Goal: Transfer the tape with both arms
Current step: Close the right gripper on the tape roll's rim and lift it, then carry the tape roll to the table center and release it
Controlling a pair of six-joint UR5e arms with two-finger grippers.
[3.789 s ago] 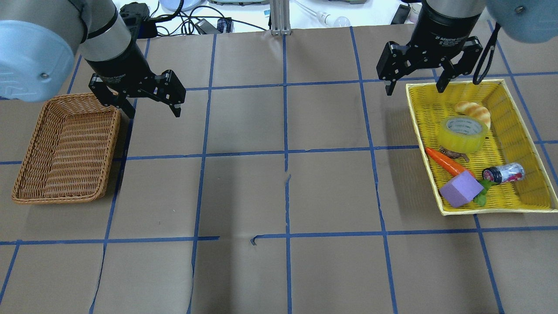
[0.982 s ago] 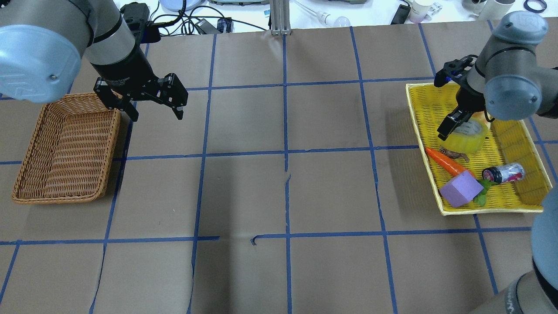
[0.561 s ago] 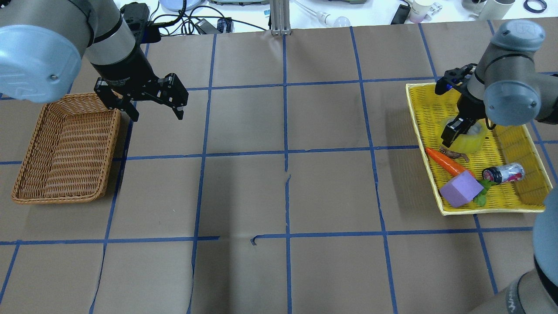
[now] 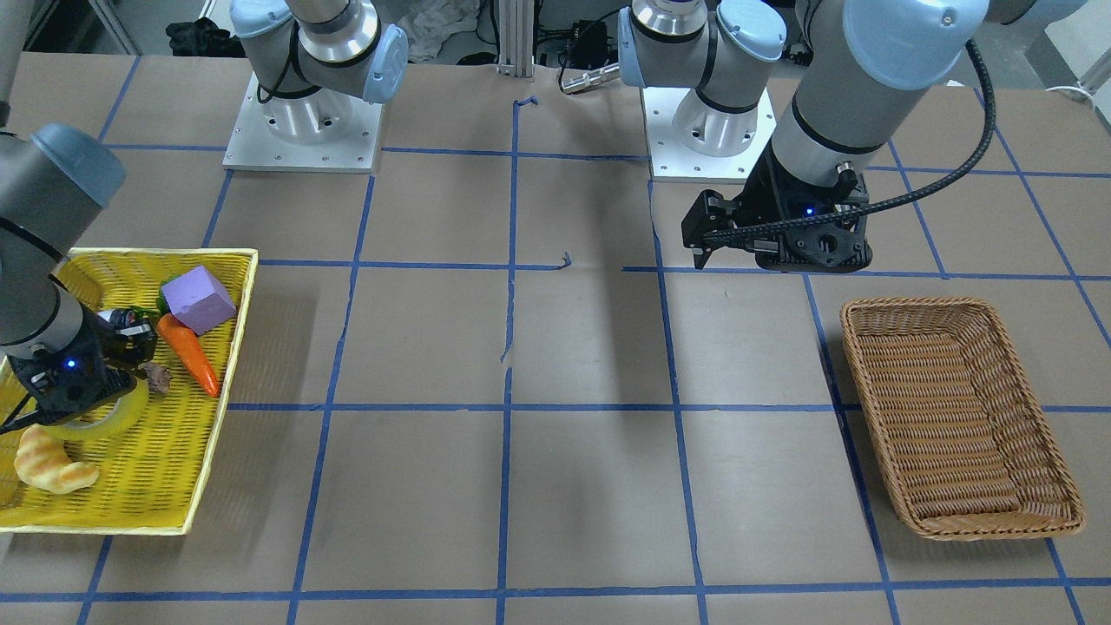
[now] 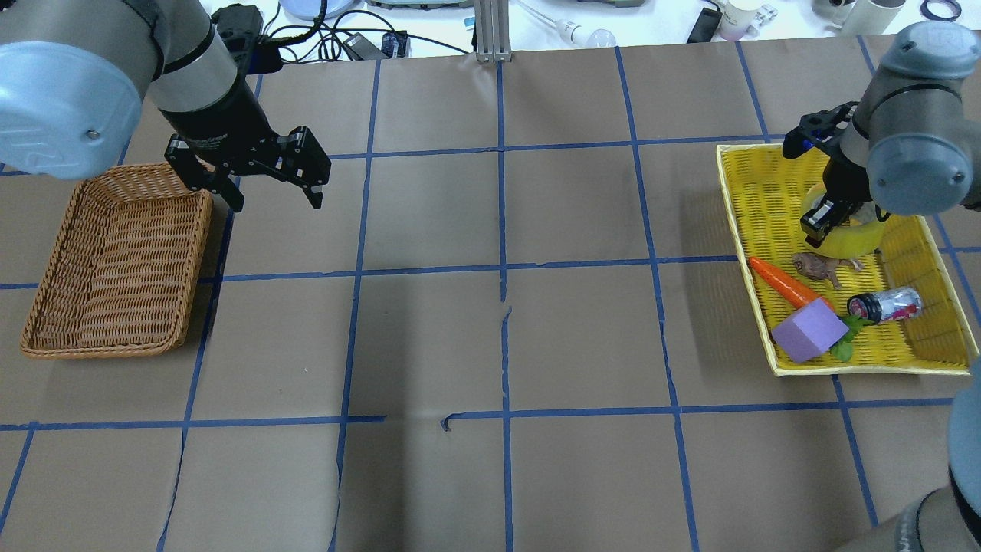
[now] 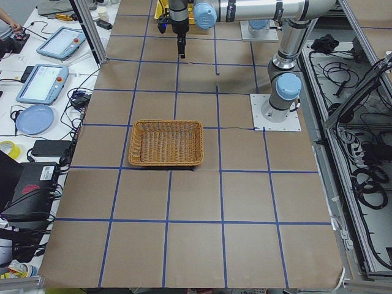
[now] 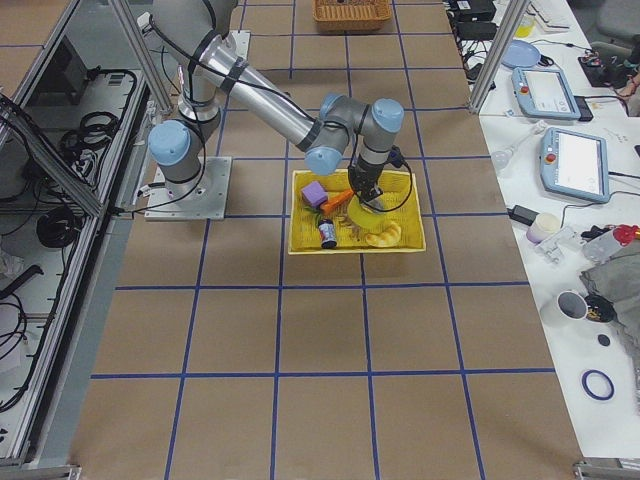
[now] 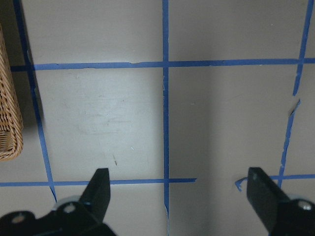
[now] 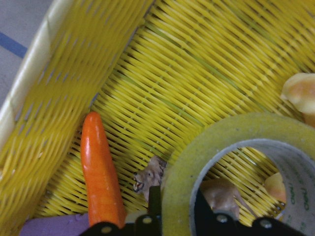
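The yellow tape roll (image 5: 849, 239) is in the yellow basket (image 5: 747, 192) at the right. My right gripper (image 5: 821, 222) is shut on the roll's wall, one finger inside the core and one outside. The right wrist view shows the roll (image 9: 231, 142) close up, tilted above the basket floor, with the fingers (image 9: 153, 206) pinching its rim. From the front, the roll (image 4: 126, 415) sits under the gripper (image 4: 78, 395). My left gripper (image 5: 270, 188) is open and empty above the table, beside the wicker basket (image 5: 115, 261). Its fingers (image 8: 98, 189) show over bare paper.
The yellow basket also holds an orange carrot (image 5: 782, 282), a purple block (image 5: 811, 331), a small bottle (image 5: 885, 303), a brown figure (image 5: 820, 264) and a croissant (image 4: 52, 464). The wicker basket is empty. Blue tape lines grid the brown paper.
My right gripper came down into the yellow basket and shut on the tape, then shifted it a little right and away, uncovering the brown figure. The left arm stayed nearly still.
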